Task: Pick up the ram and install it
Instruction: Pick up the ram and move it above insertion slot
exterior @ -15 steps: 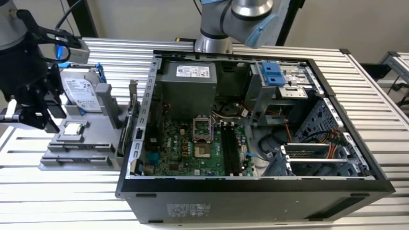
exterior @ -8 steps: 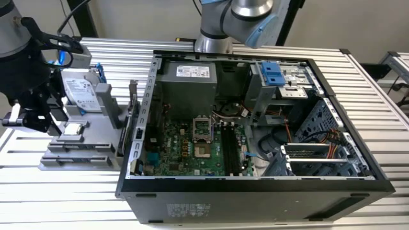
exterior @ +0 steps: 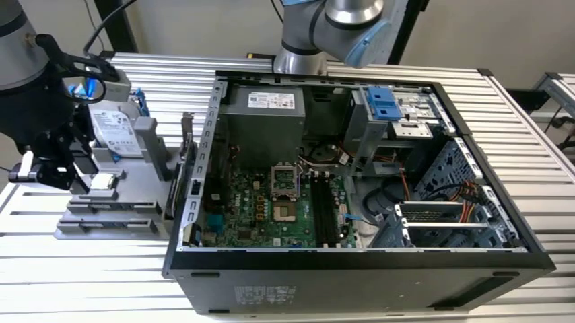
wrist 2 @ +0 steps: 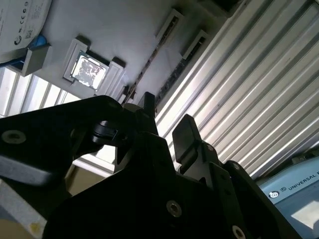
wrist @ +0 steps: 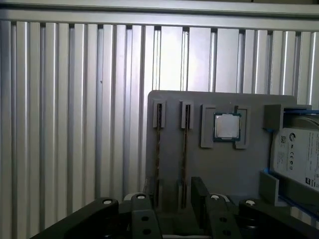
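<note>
Exterior view: a silver surface point(exterior: 530, 128) of ribbed aluminium profiles carries an open black computer case point(exterior: 359, 272) with its green motherboard point(exterior: 256, 212) facing up. Toward the exterior view's left sits a grey holder block point(exterior: 108, 222). A pale wall point(exterior: 485, 33) and dark posts stand behind. In the first wrist view the ram point(wrist: 158, 144) stands on edge in a slot of that holder, with a second stick point(wrist: 185, 144) just beside it. Further along are a square processor chip point(wrist: 227, 126) and a hard drive point(wrist: 299, 154). The tool point(wrist: 169, 196) hangs over the near ends of the two sticks, its black fingers spread apart and gripping nothing.
</note>
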{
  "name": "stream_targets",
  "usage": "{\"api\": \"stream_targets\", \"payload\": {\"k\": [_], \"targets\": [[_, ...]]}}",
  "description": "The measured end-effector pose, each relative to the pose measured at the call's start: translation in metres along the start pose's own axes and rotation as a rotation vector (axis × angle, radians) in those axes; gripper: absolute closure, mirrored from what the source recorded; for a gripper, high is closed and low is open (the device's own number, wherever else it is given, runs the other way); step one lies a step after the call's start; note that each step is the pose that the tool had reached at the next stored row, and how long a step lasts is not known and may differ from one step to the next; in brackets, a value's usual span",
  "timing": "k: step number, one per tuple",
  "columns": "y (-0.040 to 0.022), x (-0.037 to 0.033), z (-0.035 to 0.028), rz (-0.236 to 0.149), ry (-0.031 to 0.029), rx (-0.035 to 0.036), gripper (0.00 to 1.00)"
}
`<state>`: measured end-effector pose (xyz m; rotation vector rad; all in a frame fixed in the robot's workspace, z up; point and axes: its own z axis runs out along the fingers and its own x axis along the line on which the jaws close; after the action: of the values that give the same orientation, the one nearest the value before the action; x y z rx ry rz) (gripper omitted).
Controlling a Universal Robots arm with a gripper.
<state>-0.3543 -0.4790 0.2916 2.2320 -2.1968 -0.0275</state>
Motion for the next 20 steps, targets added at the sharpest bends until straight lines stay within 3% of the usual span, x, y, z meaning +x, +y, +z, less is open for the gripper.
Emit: {"api": "stream_targets", "payload": {"k": [20], "targets": [[-0.0001, 0.0000, 0.0219, 0.001, 0.0000, 0.0000, 0.00]]}}
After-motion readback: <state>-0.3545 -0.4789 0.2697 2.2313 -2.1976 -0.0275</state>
